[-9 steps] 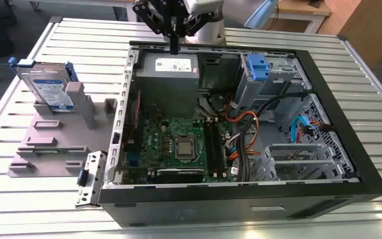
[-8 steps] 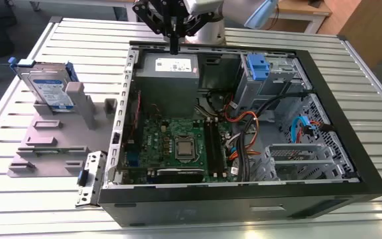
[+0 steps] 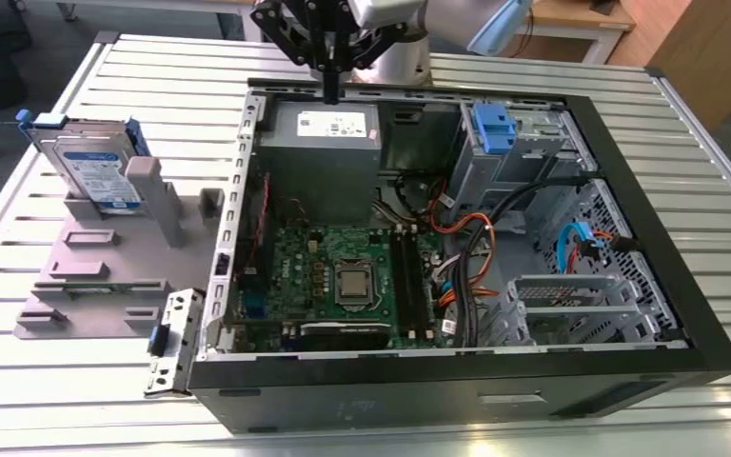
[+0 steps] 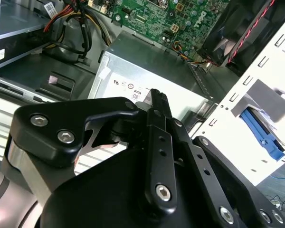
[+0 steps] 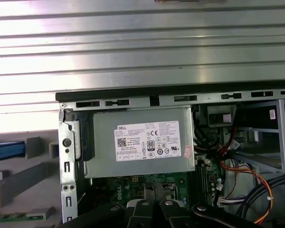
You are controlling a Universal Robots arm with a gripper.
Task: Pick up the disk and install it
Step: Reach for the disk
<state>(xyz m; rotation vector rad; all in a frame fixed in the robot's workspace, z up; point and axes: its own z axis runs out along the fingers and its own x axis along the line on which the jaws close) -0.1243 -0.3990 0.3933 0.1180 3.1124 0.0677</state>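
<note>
The disk [image 3: 92,169], a silver drive with a blue-and-white label in a blue carrier, stands upright in a grey fixture [image 3: 111,257] on the table, to the exterior view's left of the open computer case [image 3: 467,376]. Its blue edge [image 5: 7,151] also appears in the first wrist view. My gripper [image 3: 331,93] hangs over the case's back wall, above the power supply, well apart from the disk. Its black fingers [image 4: 156,102] are pressed together and shut on nothing. In the first wrist view the gripper [image 5: 154,197] points at the motherboard edge.
Directly under the gripper lies the grey power supply [image 3: 321,143] with a white sticker [image 5: 148,141]. A bare blue clip [image 3: 493,129] sits in the drive bay at the case's back right. Motherboard [image 3: 340,271], cables [image 3: 467,238] and a metal cage [image 3: 569,300] fill the case.
</note>
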